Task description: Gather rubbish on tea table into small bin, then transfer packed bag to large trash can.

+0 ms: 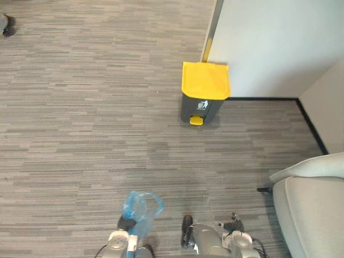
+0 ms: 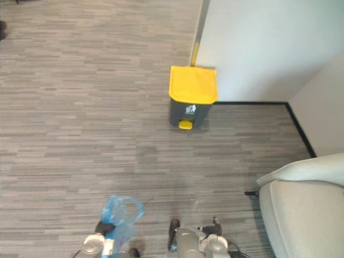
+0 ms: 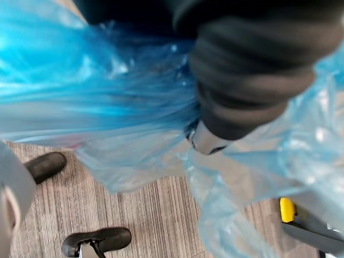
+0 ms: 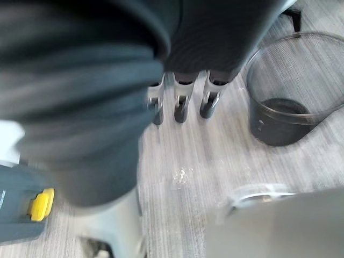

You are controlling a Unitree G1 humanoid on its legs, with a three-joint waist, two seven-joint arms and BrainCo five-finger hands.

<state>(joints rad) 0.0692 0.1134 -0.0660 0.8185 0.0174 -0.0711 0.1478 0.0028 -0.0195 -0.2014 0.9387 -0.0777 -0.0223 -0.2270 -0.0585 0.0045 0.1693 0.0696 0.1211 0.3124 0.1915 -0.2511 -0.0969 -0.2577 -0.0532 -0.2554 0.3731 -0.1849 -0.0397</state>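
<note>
The left hand [image 1: 127, 222] has its fingers [image 3: 207, 141] closed on the bunched blue bag [image 1: 142, 208], the right hand [image 4: 181, 105] beside it hangs straight-fingered and empty, and well beyond both stands the yellow-lidded large trash can [image 1: 206, 92].

The blue bag [image 3: 97, 107] is blurred from being so close in the left wrist view. It covers my left hand [image 3: 236, 102] so far that I can't tell its grip, or what the bag holds. At that frame's lower right, the trash can [image 3: 309, 234] is cut by the edge and partly behind the bag.

In the right wrist view the small bin [image 4: 279, 129] runs off the right edge, and I can't identify the blurred grey shape [image 4: 279, 226] at lower right.

From the head camera, the sofa [image 1: 312, 215] is cropped by the right and bottom edges. A dark thing [image 1: 4, 24] at the upper left edge is too cropped to name. The label [image 1: 202, 105] on the trash can's front is too small to read.
</note>
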